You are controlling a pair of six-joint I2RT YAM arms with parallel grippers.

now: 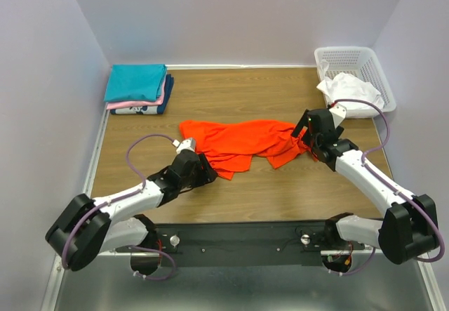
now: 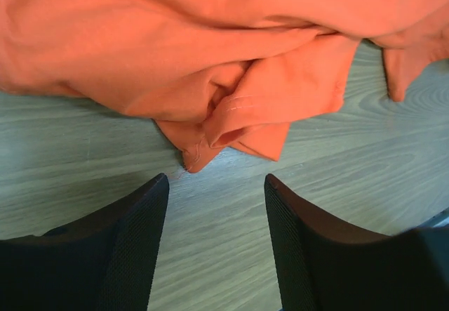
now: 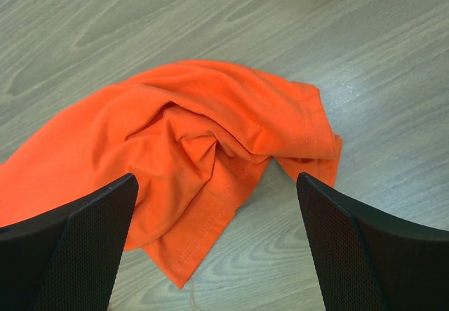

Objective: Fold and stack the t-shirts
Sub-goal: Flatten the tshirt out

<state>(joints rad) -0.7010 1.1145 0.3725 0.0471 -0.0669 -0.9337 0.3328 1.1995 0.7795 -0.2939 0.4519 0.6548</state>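
A crumpled bright orange-red t-shirt (image 1: 242,141) lies in the middle of the table. It also shows in the left wrist view (image 2: 210,51) and the right wrist view (image 3: 189,142). My left gripper (image 1: 203,167) is open and empty, just short of the shirt's near left corner (image 2: 196,158). My right gripper (image 1: 305,134) is open and empty, over the shirt's right end. A folded stack of teal (image 1: 136,81), pink (image 1: 163,95) and navy (image 1: 169,85) t-shirts lies at the back left. A white t-shirt (image 1: 349,88) hangs out of the basket.
A white plastic lattice basket (image 1: 354,62) stands at the back right corner. Walls close in the table on the left, back and right. The black mounting rail (image 1: 238,241) runs along the near edge.
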